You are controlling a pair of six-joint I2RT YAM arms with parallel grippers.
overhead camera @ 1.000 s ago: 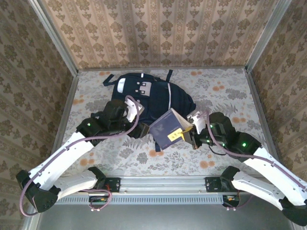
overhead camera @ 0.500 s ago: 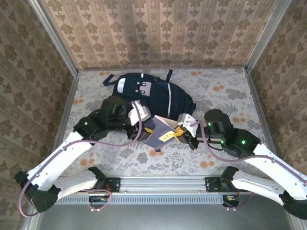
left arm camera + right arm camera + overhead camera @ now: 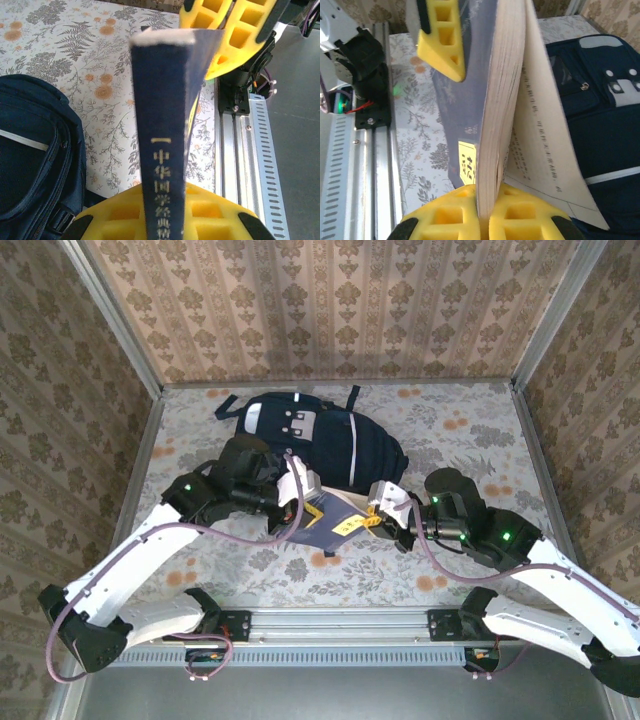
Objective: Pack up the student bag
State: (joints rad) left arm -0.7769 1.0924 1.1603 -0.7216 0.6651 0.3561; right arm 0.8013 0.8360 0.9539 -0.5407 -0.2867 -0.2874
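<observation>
Vs. 1 sec ago: the left end effector [image 3: 308,500] was then open in the air, just apart from the book [image 3: 340,522]. Now it has come to the book's left side and grips it. The book has gone to the left and lies lower and flatter. Before, it stood up tilted, held by the right end effector [image 3: 376,514] alone. The right arm has reached further in w/ it. The bag has not moved.

Left end effector: narrow, closed on the spine side of the book. In the left wrist cam the dark blue spine w/ gold characters runs down between its yellow fingers [image 3: 117,220] and touches both.

Right end effector: also narrow, clamped on the opposite side, i.e. the page edges. In the right wrist cam the page block sits between its yellow fingers [image 3: 447,217], and one pale leaf hangs apart from the block toward the bag. A yellow sticker [image 3: 467,169] is on the cover near these fingers. The book is thus held at both sides, above the worktop [image 3: 470,440].

The bag lies at the back-centre of the worktop, just behind the book; if the book touches it, I cannot tell. A metal rail [image 3: 340,625] runs along the near edge.
</observation>
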